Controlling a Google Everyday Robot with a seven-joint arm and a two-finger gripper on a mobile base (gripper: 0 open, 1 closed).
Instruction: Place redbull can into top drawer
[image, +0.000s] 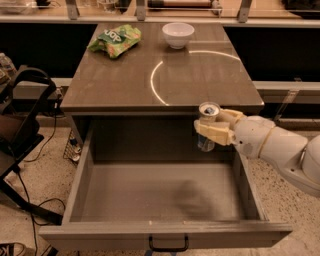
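- A black frame (24, 117) and loose cables (30, 210) stand on the floor to the left, near the left wall of the top drawer (80, 180) but apart from it.
- The drawer is pulled far out from under the tabletop (125, 85). Its front panel is nearest the camera, with the black handle (168, 245) at its centre. The grey floor shows from wall to wall, open from above.
- A green snack bag (115, 40) lies at the tabletop's far left, and a white bowl (178, 34) sits right of it at the far edge. Both are well apart from the front edge.
- The redbull can (208, 109) hangs over the drawer's back right corner, just in front of the tabletop's front edge. It stands upright, long axis vertical, pull-tab top facing up and about level with the tabletop. Its lower part dips below that edge, near the right wall.
- The gripper (210, 125) is clamped around the can's middle, with one cream finger (215, 134) across its front.
- The white arm (280, 150) reaches in from the right, crossing above the drawer's right wall.
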